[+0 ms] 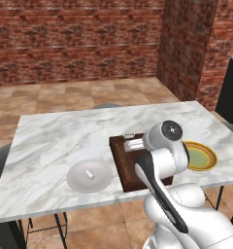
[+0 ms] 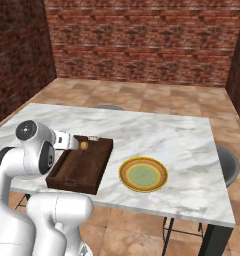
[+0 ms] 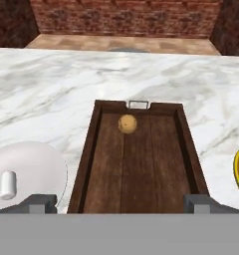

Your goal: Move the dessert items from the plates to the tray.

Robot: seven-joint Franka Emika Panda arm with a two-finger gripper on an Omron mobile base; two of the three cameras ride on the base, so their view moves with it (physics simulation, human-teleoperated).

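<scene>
The dark brown wooden tray (image 3: 136,169) lies lengthwise ahead of my gripper (image 3: 120,204), which hovers open above its near end with nothing between the fingertips (image 3: 42,202). The orange-brown ball (image 3: 127,124) rests inside the tray near its far handle and shows there in the right base view too (image 2: 84,145). On the grey-white plate (image 1: 77,182), left of the tray, lies the white stubby cylinder (image 1: 89,174), seen from the hand as well (image 3: 8,184). The yellow-rimmed plate (image 2: 143,174) right of the tray holds nothing. My arm hides part of the tray (image 1: 121,163) in the left base view.
Everything stands on a marble table (image 1: 65,131) whose front edge is close to the tray and both plates. Dark chairs sit at the left (image 1: 1,163), far (image 1: 106,105) and right (image 2: 228,162) sides. Brick walls (image 2: 142,40) enclose the room.
</scene>
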